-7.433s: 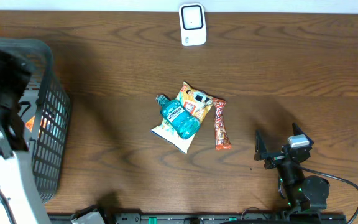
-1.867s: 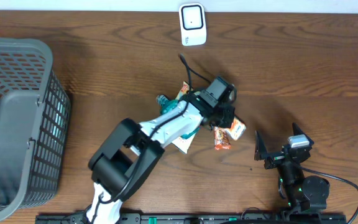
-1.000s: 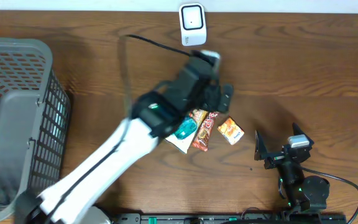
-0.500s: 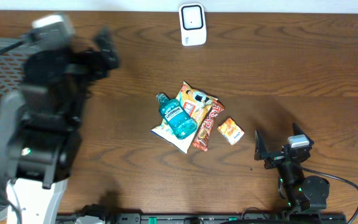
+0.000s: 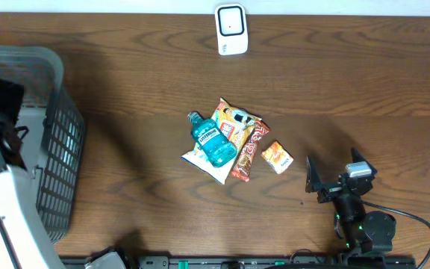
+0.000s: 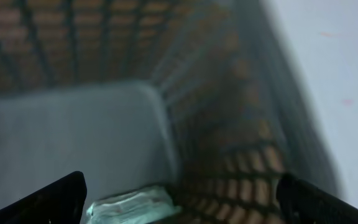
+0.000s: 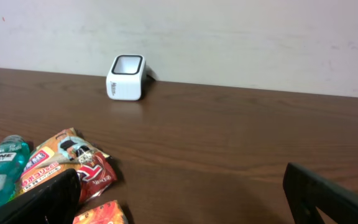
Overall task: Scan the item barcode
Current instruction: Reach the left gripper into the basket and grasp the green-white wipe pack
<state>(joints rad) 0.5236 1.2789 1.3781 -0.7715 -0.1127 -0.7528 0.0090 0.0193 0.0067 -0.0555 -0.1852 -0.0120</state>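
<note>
Dark wood desk (image 5: 364, 82), white scanner (image 5: 231, 30) at its far edge. Well nearer than the scanner lie a blue bottle (image 5: 215, 142) on a snack bag (image 5: 234, 121), a candy bar (image 5: 246, 152) touching the bag, and an orange packet (image 5: 277, 158) just beside the bar. Left fingers (image 6: 48, 199), far left of the scanner, are spread wide and empty over the basket (image 5: 62, 142). Right fingers (image 7: 42, 198), right of and nearer than the scanner, are likewise spread and empty.
</note>
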